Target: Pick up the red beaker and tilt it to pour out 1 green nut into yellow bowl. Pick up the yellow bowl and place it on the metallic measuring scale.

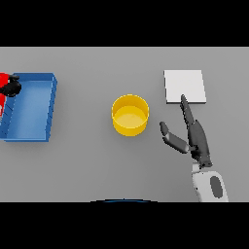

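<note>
The round, smooth yellow bowl [130, 115] sits mid-table [97, 165], its inside bare. At three o'clock, the right robot hand [197, 138] lies open-fingered, holding nothing, below the flat square scale [185, 86]. At nine o'clock, a blue rectangular tray [30, 107]; the left robot hand [10, 87] grips the red beaker [3, 92] at its edge.

bowl [130, 115] yellow | tray [30, 130] blue | scale [185, 86] pale grey | table [97, 165] grey

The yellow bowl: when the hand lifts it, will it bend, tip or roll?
The yellow bowl looks rigid, with straight walls, so bending seems unlikely. Standing upright on a broad base, it should resist tipping. It appears empty, probably light.
</note>
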